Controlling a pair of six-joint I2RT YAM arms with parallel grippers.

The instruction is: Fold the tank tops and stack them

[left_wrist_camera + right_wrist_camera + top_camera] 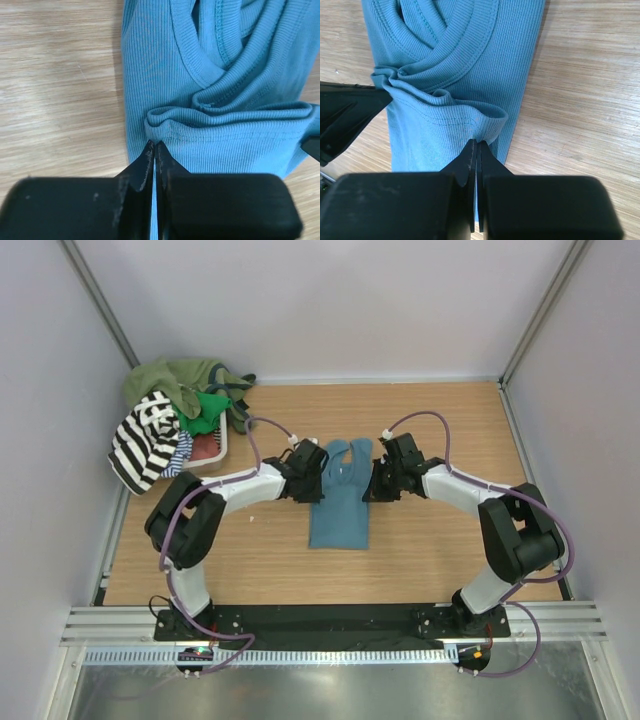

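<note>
I see the teal tank top [338,508] lying mid-worktop [430,560] with its hem [225,135] doubled back over it, left jaws clamped on one hem corner, right jaws clamped on the other, and a heap of other tops [170,410] at the far-left corner, well apart.

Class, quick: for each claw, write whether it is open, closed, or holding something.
Left claw: closed, pinching the teal tank top at its folded edge.
Right claw: closed, pinching the same top's folded edge.
</note>
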